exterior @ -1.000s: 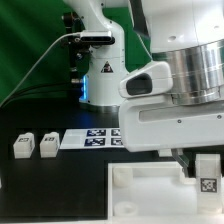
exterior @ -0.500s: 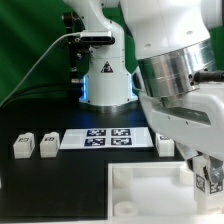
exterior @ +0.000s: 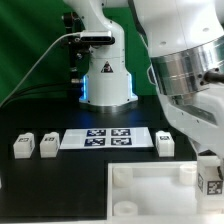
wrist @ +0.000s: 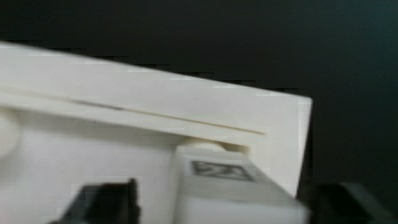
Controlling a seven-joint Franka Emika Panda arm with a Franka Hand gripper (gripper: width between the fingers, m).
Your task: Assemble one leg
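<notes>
My gripper [exterior: 211, 170] is at the exterior view's right edge, over the right corner of the wide white square base [exterior: 140, 192]. It is opening around the leg [exterior: 212, 181], a small white block with a black-and-white tag, upright just above or at that corner; I cannot tell if it touches. In the wrist view the leg [wrist: 217, 178] stands between the two dark fingers [wrist: 107, 203] of my gripper [wrist: 222, 208], with the base [wrist: 125, 100] beneath it.
Two loose legs [exterior: 22, 146] [exterior: 47, 145] lie at the exterior view's left, and a third [exterior: 165, 143] beside the right end of the marker board [exterior: 105, 138]. The arm's white pedestal [exterior: 105, 80] stands behind the board.
The gripper has turned the leg in place at the base's right corner. The arm's body has swung off the marker board, uncovering it and the third loose leg.
</notes>
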